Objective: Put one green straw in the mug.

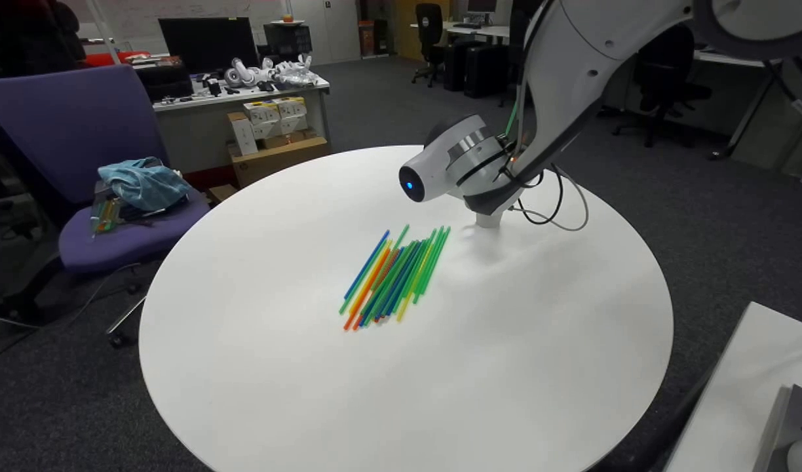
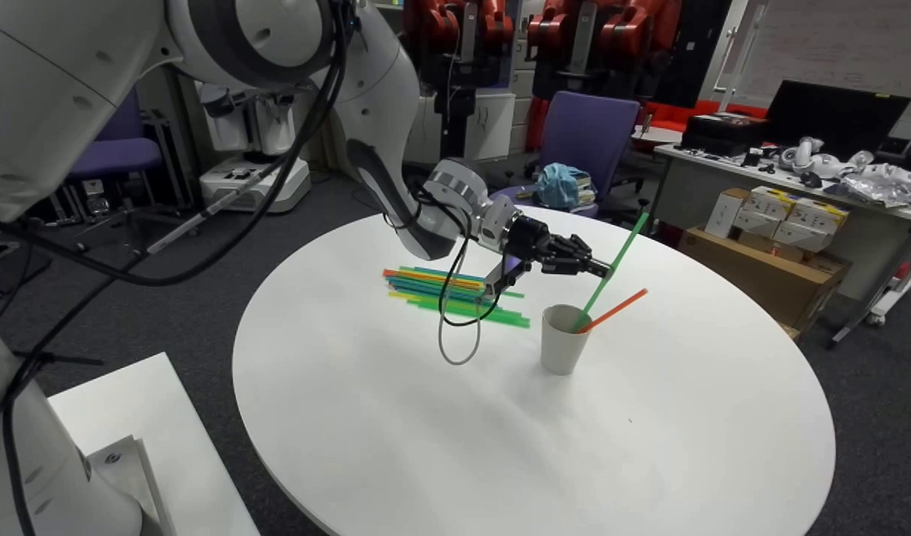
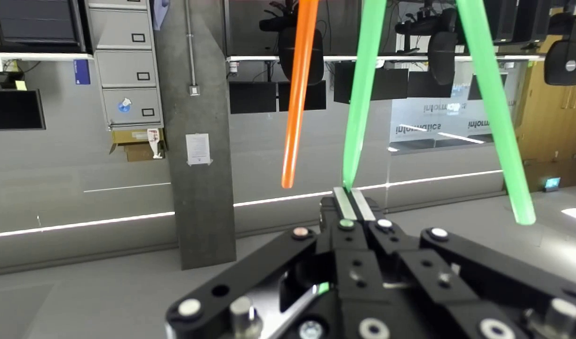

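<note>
The white mug (image 2: pixel 560 350) stands upright on the table in an exterior view; no handle shows. In an exterior view the arm hides all but its lower part (image 1: pixel 487 221). My gripper (image 2: pixel 603 269) is above and beside the mug. In the wrist view the gripper (image 3: pixel 349 190) is shut on the end of a green straw (image 3: pixel 358 108), pinched flat between its fingertips. A second green straw (image 3: pixel 497 108) stands free to the right of the fingers there. In an exterior view green (image 2: pixel 595 296) runs from the fingertips down into the mug; the two straws overlap there.
An orange straw (image 2: pixel 619 308) leans out of the mug and also shows in the wrist view (image 3: pixel 300 94). A pile of green, blue, yellow and orange straws (image 1: pixel 394 282) lies on the round white table (image 1: pixel 257 367). Cables (image 2: pixel 455 350) hang from the wrist beside the mug.
</note>
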